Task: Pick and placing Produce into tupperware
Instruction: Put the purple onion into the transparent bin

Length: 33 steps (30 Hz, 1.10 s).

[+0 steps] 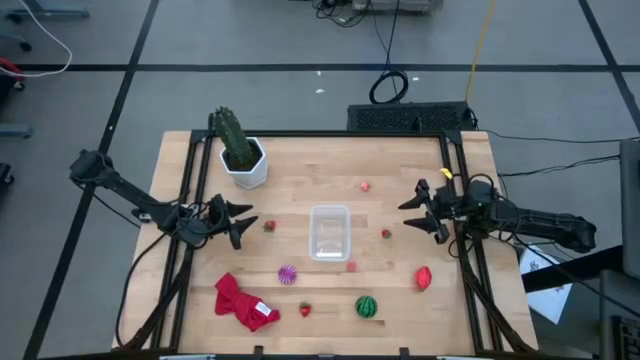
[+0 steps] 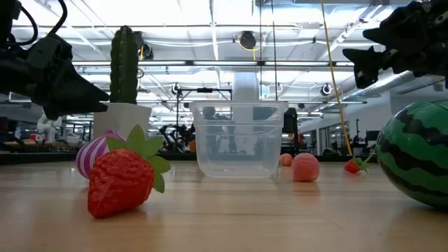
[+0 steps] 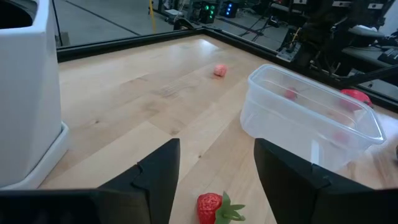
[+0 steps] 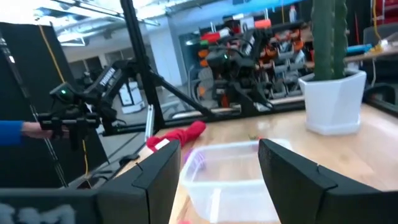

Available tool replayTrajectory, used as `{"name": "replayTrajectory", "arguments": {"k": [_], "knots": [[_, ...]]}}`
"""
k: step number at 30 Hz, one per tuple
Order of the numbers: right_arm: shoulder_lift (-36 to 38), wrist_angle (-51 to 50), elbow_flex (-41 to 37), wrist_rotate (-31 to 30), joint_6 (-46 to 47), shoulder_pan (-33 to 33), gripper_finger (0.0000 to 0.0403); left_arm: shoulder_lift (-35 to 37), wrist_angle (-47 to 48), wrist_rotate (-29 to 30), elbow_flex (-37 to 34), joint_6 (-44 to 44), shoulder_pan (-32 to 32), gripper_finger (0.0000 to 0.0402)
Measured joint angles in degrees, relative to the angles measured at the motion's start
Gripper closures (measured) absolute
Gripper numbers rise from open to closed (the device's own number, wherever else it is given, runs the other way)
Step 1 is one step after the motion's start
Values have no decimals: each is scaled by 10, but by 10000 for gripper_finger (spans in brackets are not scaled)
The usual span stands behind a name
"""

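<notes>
The clear tupperware tub (image 1: 330,232) stands upright on the table's middle, with nothing in it. Produce lies scattered around it: a small strawberry (image 1: 269,226) just in front of my left gripper (image 1: 245,224), a purple striped ball (image 1: 288,274), another strawberry (image 1: 305,309), a watermelon ball (image 1: 367,306) and several small red pieces (image 1: 386,234). My left gripper is open, left of the tub; in its wrist view the strawberry (image 3: 211,206) lies between and below the fingers. My right gripper (image 1: 408,214) is open, right of the tub, pointing at it (image 4: 230,177).
A green cactus in a white hexagonal pot (image 1: 243,160) stands at the far left. A red cloth (image 1: 243,303) lies near the table's near-left corner. A larger red piece (image 1: 423,278) lies near the right rail. Black frame rails (image 1: 460,190) run along both table sides.
</notes>
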<state>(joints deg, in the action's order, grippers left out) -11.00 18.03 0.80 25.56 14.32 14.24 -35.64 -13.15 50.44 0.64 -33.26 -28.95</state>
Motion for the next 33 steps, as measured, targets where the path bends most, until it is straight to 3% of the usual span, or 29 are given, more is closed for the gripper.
{"name": "replayTrajectory", "arguments": {"k": [4,7,9,12,15,18,20,23,25,27,30,33], "knots": [[0,37,0,0,0,0,193,0,0,2,0,0,0,192],[0,83,0,0,0,0,193,0,-4,38,0,-8,0,192],[0,130,0,0,12,0,193,0,-33,66,0,-57,0,192],[0,232,0,-7,102,0,193,0,-119,71,0,-144,0,192],[0,349,0,-32,166,0,193,0,-222,-3,0,-189,0,192],[0,423,11,-45,184,0,193,1,-319,-98,0,-112,0,192],[0,391,33,-44,202,0,193,1,-379,-153,6,-32,-1,192],[-15,263,110,-44,206,0,193,18,-416,-210,43,85,-7,192],[-32,160,182,-42,175,0,193,42,-345,-238,87,129,-26,192],[-66,71,258,-29,125,-2,193,72,-176,-229,154,123,-52,192],[-122,4,378,4,62,-9,193,85,167,-177,307,26,-98,192],[-173,-101,488,30,24,-13,193,35,352,-113,461,0,-142,192]]}}
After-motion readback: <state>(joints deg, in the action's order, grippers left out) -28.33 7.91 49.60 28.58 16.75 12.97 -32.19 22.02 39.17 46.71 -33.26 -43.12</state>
